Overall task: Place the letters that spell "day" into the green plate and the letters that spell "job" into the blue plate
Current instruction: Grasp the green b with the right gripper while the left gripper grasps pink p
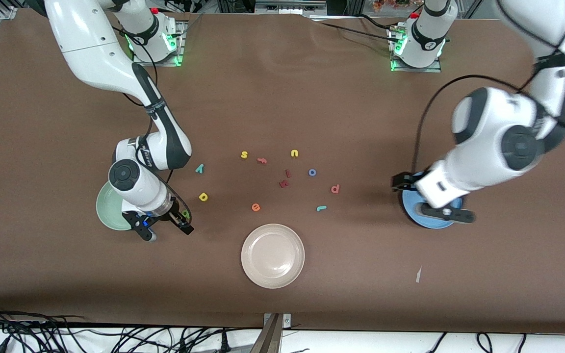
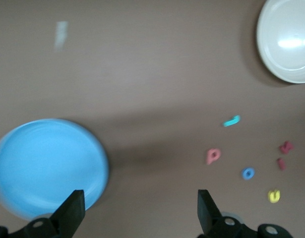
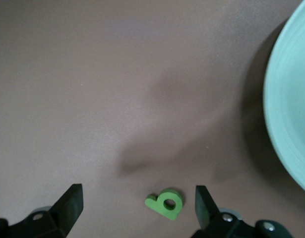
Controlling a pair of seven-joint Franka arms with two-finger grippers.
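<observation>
My right gripper (image 1: 165, 230) (image 3: 137, 210) hangs open just above the table beside the green plate (image 1: 108, 208) (image 3: 291, 114). The dark green "a" (image 3: 165, 203) (image 1: 185, 214) lies flat between its fingers, untouched. The yellow "d" (image 1: 203, 197) and teal "y" (image 1: 199, 168) lie farther from the front camera. My left gripper (image 1: 447, 214) (image 2: 140, 210) is open and empty, up over the blue plate (image 1: 432, 223) (image 2: 43, 166) and its edge. The teal "j" (image 1: 321, 208) (image 2: 231, 121), pink "b" (image 1: 335, 189) (image 2: 213, 155) and blue "o" (image 1: 312, 172) (image 2: 248, 173) lie mid-table.
A beige plate (image 1: 272, 255) (image 2: 286, 39) sits nearest the front camera. Among the letters lie a yellow "s" (image 1: 244, 155), a yellow "u" (image 1: 294, 153), an orange "e" (image 1: 256, 207) and dark red letters (image 1: 285, 183). A paper scrap (image 1: 418, 274) lies near the blue plate.
</observation>
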